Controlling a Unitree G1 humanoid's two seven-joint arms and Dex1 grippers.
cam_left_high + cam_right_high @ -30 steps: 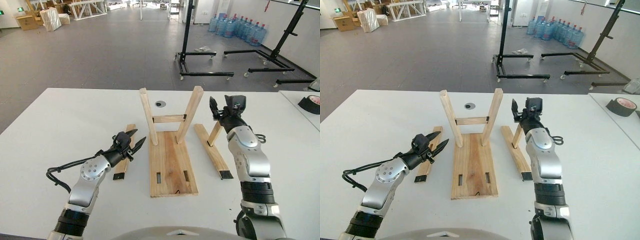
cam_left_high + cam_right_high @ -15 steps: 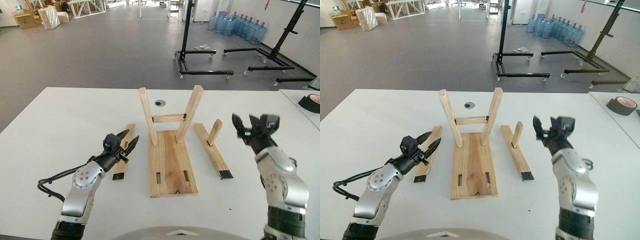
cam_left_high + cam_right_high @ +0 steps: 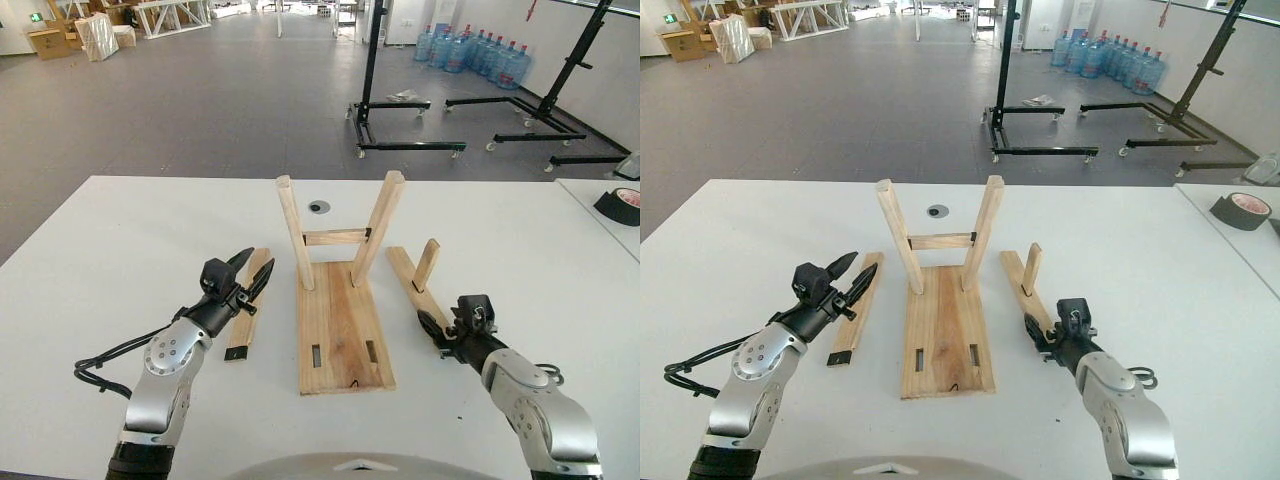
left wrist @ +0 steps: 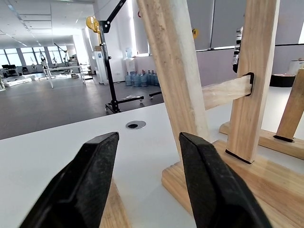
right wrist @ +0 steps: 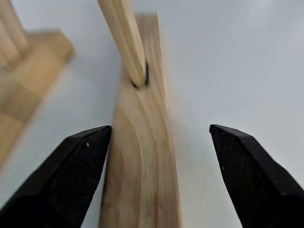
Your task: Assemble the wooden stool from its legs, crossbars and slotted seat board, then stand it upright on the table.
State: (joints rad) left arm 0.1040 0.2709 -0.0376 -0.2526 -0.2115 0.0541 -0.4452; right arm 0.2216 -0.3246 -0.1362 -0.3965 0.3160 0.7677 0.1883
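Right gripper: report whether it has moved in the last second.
Yes. The right gripper has come back toward the robot, from the upright crossbar on the loose leg to that leg's near end, jaws open.

Seat board [image 3: 345, 335] and legs [image 3: 378, 228]: pale wood, brown streaked grain. Table [image 3: 100, 250]: plain white. Left gripper [image 4: 148, 136], right gripper [image 5: 160, 127]: black.

Grey grommet [image 3: 319, 207] far centre, flush w/ the surface. Tape roll [image 3: 1245, 210] on side table [image 3: 1255, 242], far right. On floor beyond: black wheeled stand [image 3: 405, 147] centre, 2nd black stand [image 3: 540, 136] to its right, water jugs [image 3: 478, 50] far right, cardboard boxes [image 3: 52, 42] + wrapped bundle [image 3: 100, 36] far left.
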